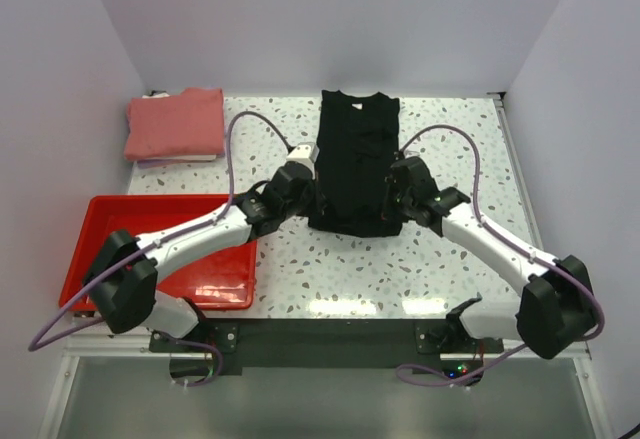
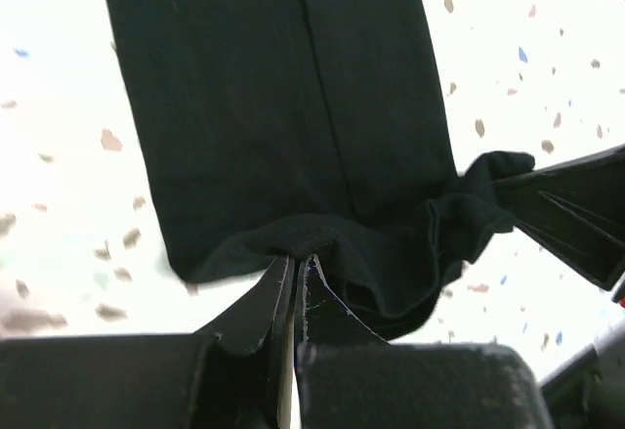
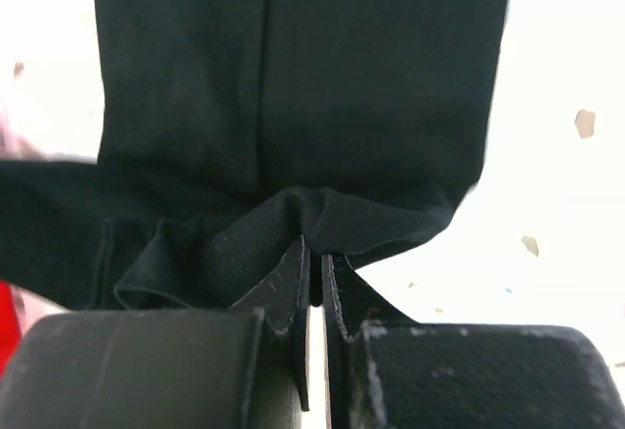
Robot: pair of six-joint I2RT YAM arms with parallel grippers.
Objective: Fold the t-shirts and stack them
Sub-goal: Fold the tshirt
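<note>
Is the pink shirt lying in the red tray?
No, the pink shirt lies folded on the table at its far left corner, beyond the red tray.

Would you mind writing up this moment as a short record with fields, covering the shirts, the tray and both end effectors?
black t-shirt: near end lifted off the table, sides folded in to a narrow strip, collar away from the arms
pink t-shirt: folded, far left corner of the table
red tray: near left of the table
left end effector: shut on the black t-shirt's near hem
right end effector: shut on the same hem, at its other corner
stack: already begun, pink shirt on top of other folded cloth
</note>
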